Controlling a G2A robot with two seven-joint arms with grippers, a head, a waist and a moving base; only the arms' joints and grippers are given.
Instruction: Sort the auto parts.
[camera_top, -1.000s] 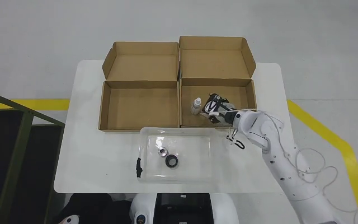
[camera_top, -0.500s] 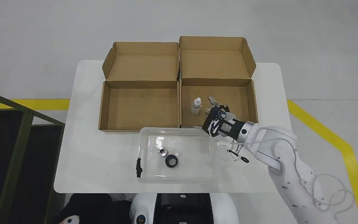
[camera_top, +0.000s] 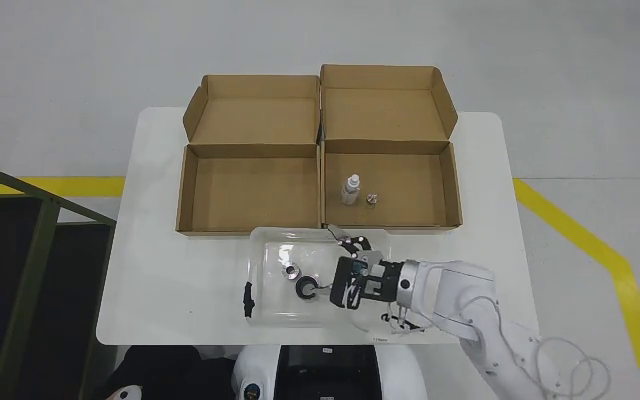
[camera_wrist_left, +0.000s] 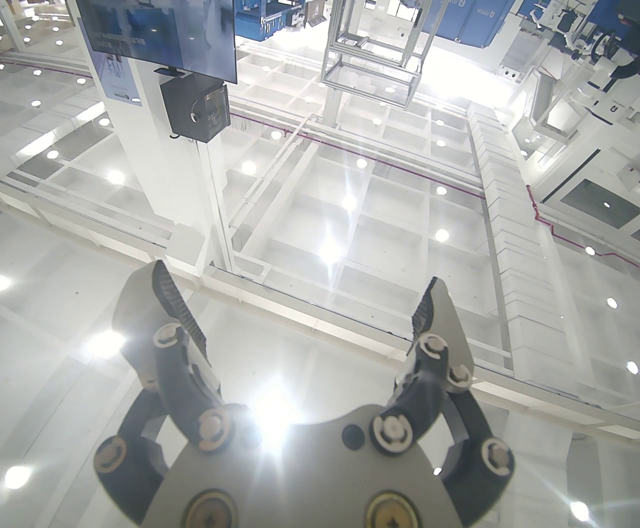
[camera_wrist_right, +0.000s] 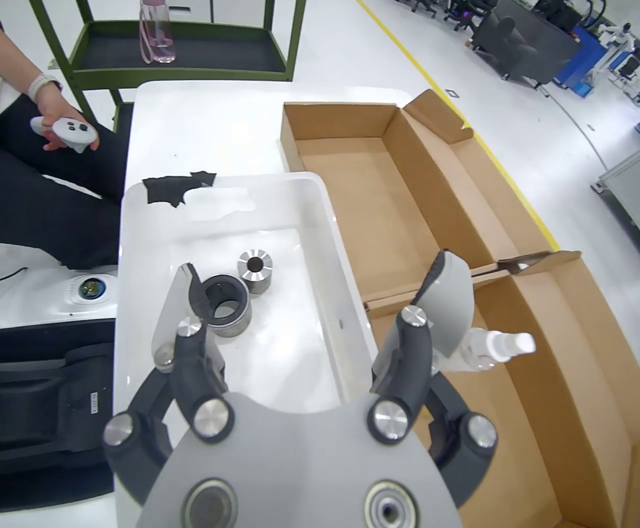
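Jaws of the right gripper (camera_top: 343, 285) hung spread and empty over the clear tray (camera_top: 262, 240) on the bench (camera_top: 150, 250). The black ring (camera_top: 307, 289) lay just at their 9 o'clock, with the metal bushing (camera_top: 291, 270) beyond it at 10. Farther off at 12, the right carton (camera_top: 440, 190) held a small bottle (camera_top: 350, 188) and a metal part (camera_top: 371, 198). On the left gripper (camera_wrist_left: 295, 280) the jaws gaped too.

You have a pale grey floor (camera_top: 100, 50) all round the white table (camera_top: 170, 280), with a yellow line (camera_top: 70, 186) at the table's 9 o'clock and another at its 4 o'clock. A green metal rack (camera_wrist_right: 180, 76) stands at 8 o'clock. Overhead, a white gridded ceiling (camera_wrist_left: 400, 225) carries bright round lights (camera_wrist_left: 330, 250).
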